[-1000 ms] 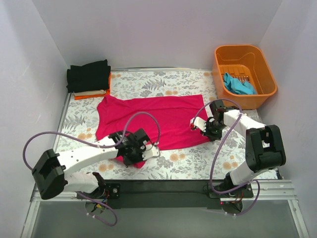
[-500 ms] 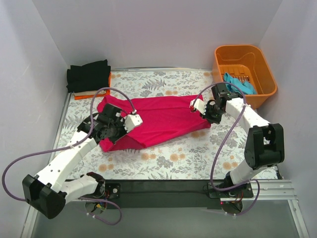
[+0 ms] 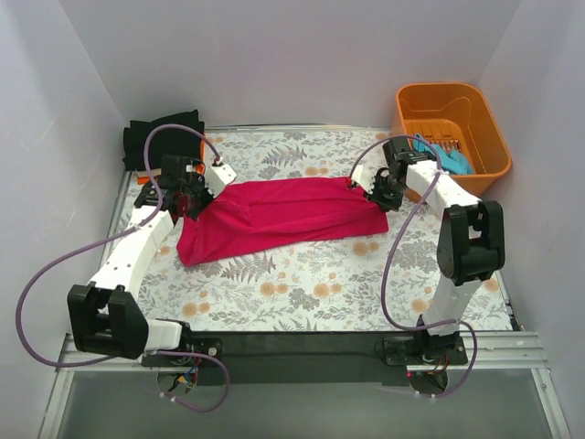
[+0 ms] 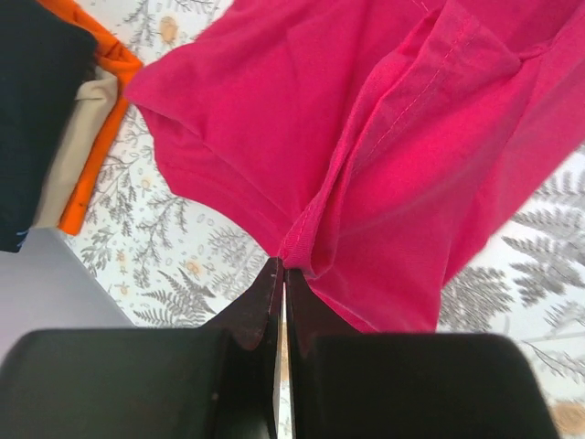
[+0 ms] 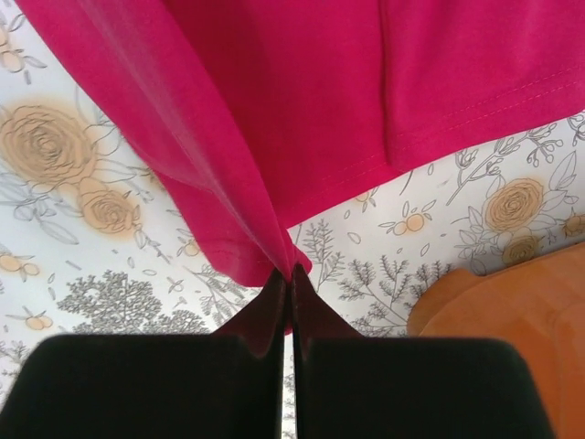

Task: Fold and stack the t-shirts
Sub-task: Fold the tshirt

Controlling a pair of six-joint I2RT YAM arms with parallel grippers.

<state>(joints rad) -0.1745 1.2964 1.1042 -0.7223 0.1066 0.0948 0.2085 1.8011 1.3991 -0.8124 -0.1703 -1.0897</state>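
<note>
Pink cloth has just swung over: my two arms have carried the shirt's (image 3: 283, 215) near hem from 6 toward 12 o'clock, so it now lies doubled across the middle of the surface (image 3: 302, 283). I judge the first fold nearly done. Left pincer (image 4: 281, 265) and right pincer (image 5: 291, 273) each pinch a shirt corner. The basket (image 3: 457, 187) at 2 o'clock holds a teal shirt (image 3: 454, 160); the stack (image 3: 164, 139) sits at 10.

The left arm (image 3: 137, 251) and right arm (image 3: 439, 187) have white links, black joints, black fingers (image 4: 256, 315); a purple cable (image 3: 174, 127) loops along each.
</note>
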